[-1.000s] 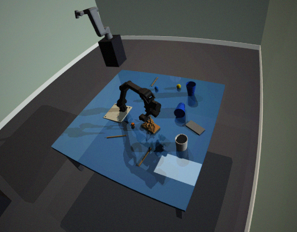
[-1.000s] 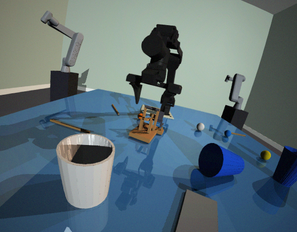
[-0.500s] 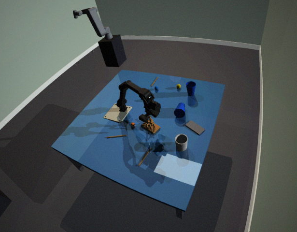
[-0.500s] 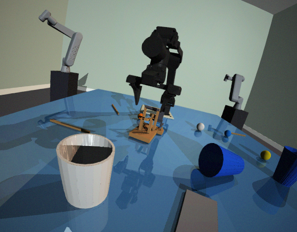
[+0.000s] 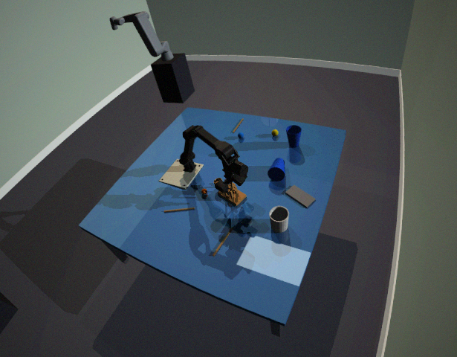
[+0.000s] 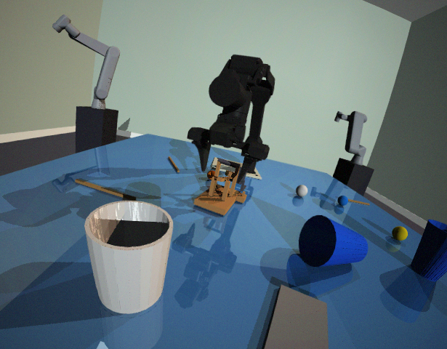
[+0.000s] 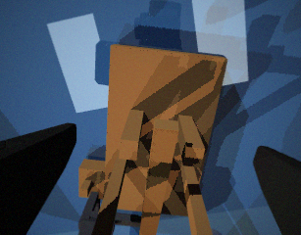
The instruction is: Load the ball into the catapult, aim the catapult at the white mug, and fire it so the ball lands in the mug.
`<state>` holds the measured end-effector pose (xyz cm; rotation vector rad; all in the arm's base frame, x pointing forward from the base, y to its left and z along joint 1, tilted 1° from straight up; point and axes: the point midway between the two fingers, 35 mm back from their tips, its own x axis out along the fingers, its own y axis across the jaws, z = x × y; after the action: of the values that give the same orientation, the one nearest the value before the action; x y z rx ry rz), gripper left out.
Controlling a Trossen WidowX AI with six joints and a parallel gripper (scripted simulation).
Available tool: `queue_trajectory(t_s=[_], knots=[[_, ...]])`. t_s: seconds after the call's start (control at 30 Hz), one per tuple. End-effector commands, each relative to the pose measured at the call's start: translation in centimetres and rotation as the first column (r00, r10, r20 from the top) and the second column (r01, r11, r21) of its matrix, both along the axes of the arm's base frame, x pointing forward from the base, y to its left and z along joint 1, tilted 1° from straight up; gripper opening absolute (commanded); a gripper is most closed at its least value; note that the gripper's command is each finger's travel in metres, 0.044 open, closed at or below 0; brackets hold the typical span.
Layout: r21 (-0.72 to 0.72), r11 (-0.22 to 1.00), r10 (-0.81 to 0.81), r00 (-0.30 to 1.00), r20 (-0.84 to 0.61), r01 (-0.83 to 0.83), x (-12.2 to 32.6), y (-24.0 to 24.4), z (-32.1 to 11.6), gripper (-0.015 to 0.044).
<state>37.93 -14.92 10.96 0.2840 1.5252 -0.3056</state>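
The orange wooden catapult (image 5: 238, 197) (image 6: 216, 203) (image 7: 140, 73) stands near the middle of the table. My gripper (image 6: 222, 176) (image 7: 166, 143) is wide open and empty, its fingers spread on either side of the catapult's uprights. In the top view the arm partly hides the catapult. A small orange ball (image 5: 203, 190) (image 6: 211, 174) lies on the table on the arm-base side of the catapult. The white mug (image 5: 279, 224) (image 6: 129, 278) stands upright on the far side of the catapult from the arm base. I cannot see any ball in the catapult's cup.
A blue cup (image 5: 277, 169) (image 6: 347, 243) lies on its side; another (image 5: 293, 136) (image 6: 434, 249) stands upright. A grey slab (image 5: 300, 195) (image 6: 298, 319) lies near the mug. A white ball (image 6: 301, 190), blue ball (image 5: 241, 135) (image 6: 342, 200), yellow ball (image 5: 275, 132) (image 6: 399, 233) and several sticks lie around.
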Motion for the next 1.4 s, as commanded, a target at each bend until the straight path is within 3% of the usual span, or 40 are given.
queue_trajectory(t_s=[0.0, 0.97, 1.33, 1.37], knots=[[0.009, 1.0, 0.004, 1.0, -0.009, -0.004, -0.2, 0.1, -1.0, 0.044], [0.009, 1.0, 0.004, 1.0, -0.009, -0.004, -0.2, 0.1, -4.7, 0.044], [0.001, 1.0, 0.0, 1.0, -0.004, 0.0, 0.0, 0.0, -4.3, 0.0151], [0.001, 1.0, 0.0, 1.0, -0.004, 0.0, 0.0, 0.0, -4.3, 0.0145]])
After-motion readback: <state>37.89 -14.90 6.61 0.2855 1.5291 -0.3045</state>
